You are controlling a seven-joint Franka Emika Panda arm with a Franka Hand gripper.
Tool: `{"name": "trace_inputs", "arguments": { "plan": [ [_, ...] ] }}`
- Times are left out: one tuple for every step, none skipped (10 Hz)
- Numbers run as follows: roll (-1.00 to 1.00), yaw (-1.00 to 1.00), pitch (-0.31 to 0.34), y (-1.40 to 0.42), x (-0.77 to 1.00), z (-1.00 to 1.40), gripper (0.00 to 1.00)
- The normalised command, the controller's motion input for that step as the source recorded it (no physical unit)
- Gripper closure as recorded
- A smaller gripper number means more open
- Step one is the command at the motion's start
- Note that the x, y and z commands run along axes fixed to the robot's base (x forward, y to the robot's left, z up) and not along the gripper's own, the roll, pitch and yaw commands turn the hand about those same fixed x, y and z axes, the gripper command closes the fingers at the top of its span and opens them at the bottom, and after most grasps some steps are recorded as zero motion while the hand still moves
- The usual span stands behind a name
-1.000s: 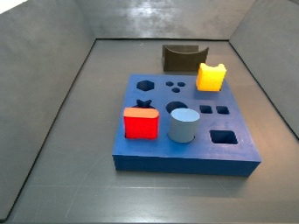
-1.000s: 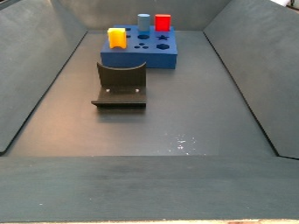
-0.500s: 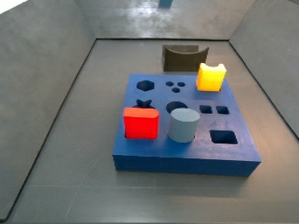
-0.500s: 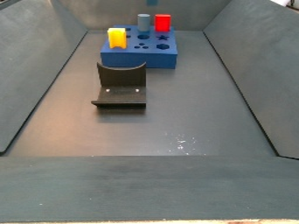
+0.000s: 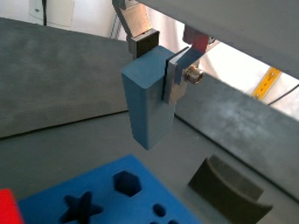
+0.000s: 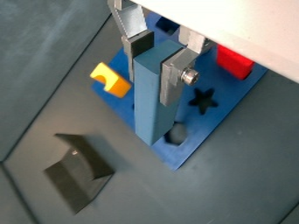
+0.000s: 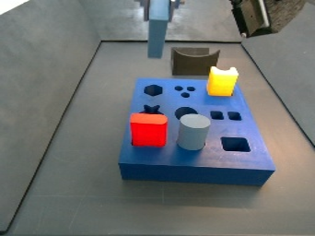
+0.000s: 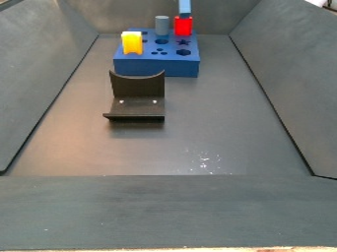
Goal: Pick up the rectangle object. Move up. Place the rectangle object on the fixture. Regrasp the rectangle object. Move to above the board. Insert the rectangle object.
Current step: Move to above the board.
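**Lighting and picture quality across my four views**

Both side views are evenly and softly lit from above; a pale sheen lies on the grey floor (image 8: 198,157) close to the camera, and shadows under the board (image 7: 197,124) are faint. In both wrist views my gripper (image 5: 163,59) sits high in the frame, but only in the first against overexposed white background, washing out detail behind it. The rectangle object (image 5: 146,98) clamped between my fingers looks sharp, one face lit, its neighbour shaded. The side views are low-resolution and slightly soft.
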Motion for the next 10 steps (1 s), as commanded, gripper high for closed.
{"name": "trace_inputs", "arguments": {
  "plan": [
    [-1.0,-0.06,-0.004,-0.06,-0.1,-0.03,1.0],
    [-1.0,-0.05,-0.009,-0.03,-0.1,-0.02,1.0],
    [-1.0,-0.05,-0.012,0.01,-0.08,0.0,1.0],
    [-1.0,-0.05,-0.012,0.03,-0.07,0.0,1.0],
    [-1.0,-0.04,-0.013,0.03,-0.05,0.0,1.0],
    [-1.0,-0.04,-0.013,0.03,-0.04,0.01,1.0],
    [-1.0,-0.04,-0.015,0.03,-0.04,0.01,1.0],
    [-1.0,-0.04,-0.022,0.04,-0.04,0.01,1.0],
    [-1.0,-0.03,-0.027,0.04,-0.05,0.01,1.0],
    [-1.0,-0.03,-0.037,0.04,-0.05,0.01,1.0]
  ]
}}
